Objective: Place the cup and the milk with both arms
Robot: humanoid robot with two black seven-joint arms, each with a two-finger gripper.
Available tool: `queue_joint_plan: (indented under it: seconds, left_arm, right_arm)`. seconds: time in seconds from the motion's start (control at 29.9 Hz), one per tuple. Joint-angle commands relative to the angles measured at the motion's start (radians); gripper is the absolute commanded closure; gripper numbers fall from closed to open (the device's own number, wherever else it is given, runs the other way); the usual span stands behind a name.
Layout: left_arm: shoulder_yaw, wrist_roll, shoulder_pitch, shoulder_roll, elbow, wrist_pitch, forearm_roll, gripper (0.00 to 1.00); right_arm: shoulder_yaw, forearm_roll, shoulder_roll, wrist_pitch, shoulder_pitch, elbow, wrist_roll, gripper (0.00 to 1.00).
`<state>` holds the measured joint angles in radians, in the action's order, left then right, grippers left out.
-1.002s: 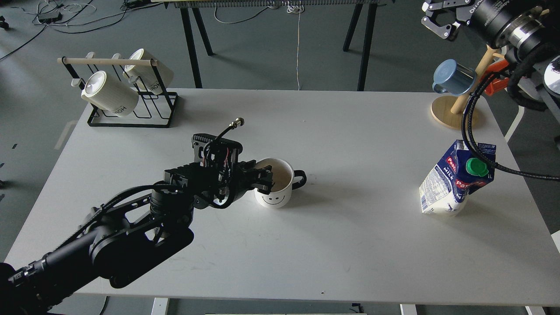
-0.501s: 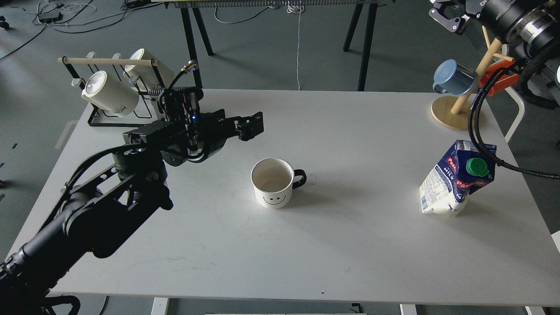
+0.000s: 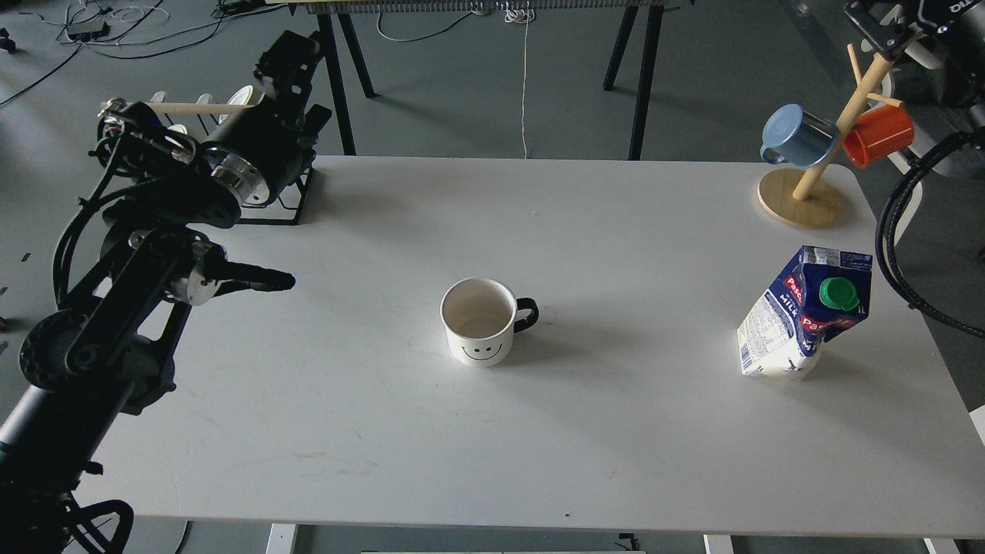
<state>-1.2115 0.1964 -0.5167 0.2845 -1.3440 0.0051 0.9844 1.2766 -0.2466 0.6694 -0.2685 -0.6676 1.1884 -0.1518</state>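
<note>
A white cup (image 3: 479, 320) with a smiley face and a black handle stands upright at the middle of the white table (image 3: 616, 431), nothing touching it. A blue and white milk carton (image 3: 804, 323) with a green cap stands at the right, its top leaning. My left gripper (image 3: 286, 58) is raised at the far left, well away from the cup; it is dark and seen from the side, and its fingers cannot be told apart. My right gripper (image 3: 877, 23) is at the top right corner, high above the carton and mostly cut off by the edge.
A black wire rack (image 3: 296, 201) with white mugs sits at the back left, largely hidden by my left arm. A wooden mug tree (image 3: 800, 201) holding a blue mug (image 3: 796, 137) and an orange mug (image 3: 877, 135) stands at the back right. A black cable (image 3: 893, 231) hangs near the carton.
My left gripper let go of the cup's rim, rose and swung back to the far left. My right arm pulled up and right, uncovering the orange mug. Cup and carton have not moved.
</note>
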Motion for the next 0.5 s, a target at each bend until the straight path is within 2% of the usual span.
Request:
queue_joint_plan:
  seconds: [0.0,0.1,0.2,0.37,0.47]
  left_arm:
    - [-0.052,-0.058,0.0,-0.001,0.063,-0.002,-0.176,0.01]
    - [-0.088,-0.109,-0.002,-0.001,0.12,-0.005,-0.321,0.01]
    - [-0.161,-0.13,-0.011,-0.002,0.178,-0.034,-0.388,0.0]
    - [-0.184,-0.156,-0.032,0.001,0.301,-0.18,-0.479,0.0]
    - [-0.186,-0.158,-0.037,0.008,0.361,-0.27,-0.558,0.0]
  right_arm:
    - [0.041,-0.057,0.062,0.0,0.065,0.052,0.0,0.02]
    - [0.105,-0.12,0.12,-0.012,0.175,0.123,0.0,0.02]
    - [0.191,-0.175,0.157,-0.07,0.322,0.171,0.0,0.02]
    - [0.323,-0.206,0.16,-0.15,0.537,0.194,-0.002,0.02]
    - [0.354,-0.255,0.16,-0.214,0.649,0.215,-0.002,0.02]
